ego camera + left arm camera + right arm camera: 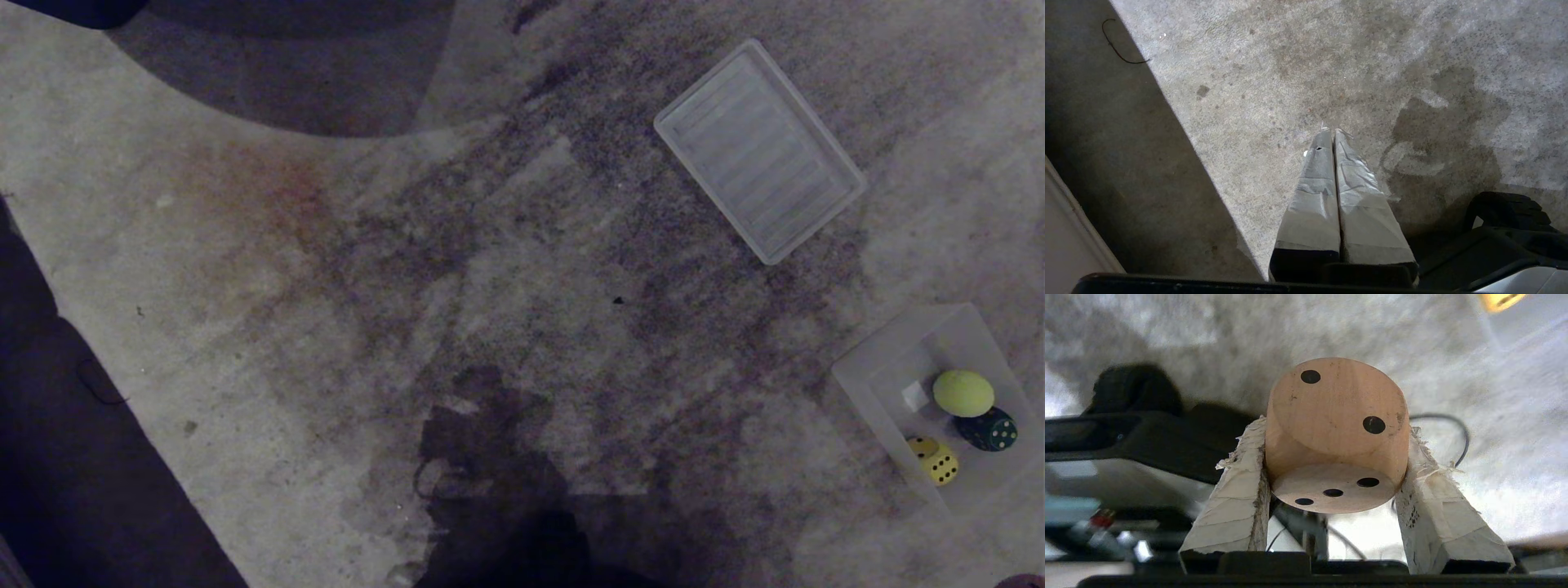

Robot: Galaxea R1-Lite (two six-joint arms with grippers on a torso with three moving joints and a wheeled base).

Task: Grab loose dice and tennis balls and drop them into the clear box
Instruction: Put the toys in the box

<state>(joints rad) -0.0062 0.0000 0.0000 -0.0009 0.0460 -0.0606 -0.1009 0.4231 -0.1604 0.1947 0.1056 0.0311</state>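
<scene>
A beige die (1337, 412) with black pips is held between the taped fingers of my right gripper (1335, 435), which is shut on it above the carpet; this gripper does not show in the head view. The clear box (878, 359) lies at the right edge of the carpet. Inside it are a tennis ball (963, 393), a dark green die (989, 430) and a yellow die (935, 461). My left gripper (1333, 131) hangs shut and empty over bare carpet, parked.
A flat ribbed translucent panel (759, 151) lies on the carpet at the far right. A small white piece (915, 396) sits in the box beside the ball. Dark floor (65, 457) borders the carpet on the left, with a thin black cord (1122, 57) on it.
</scene>
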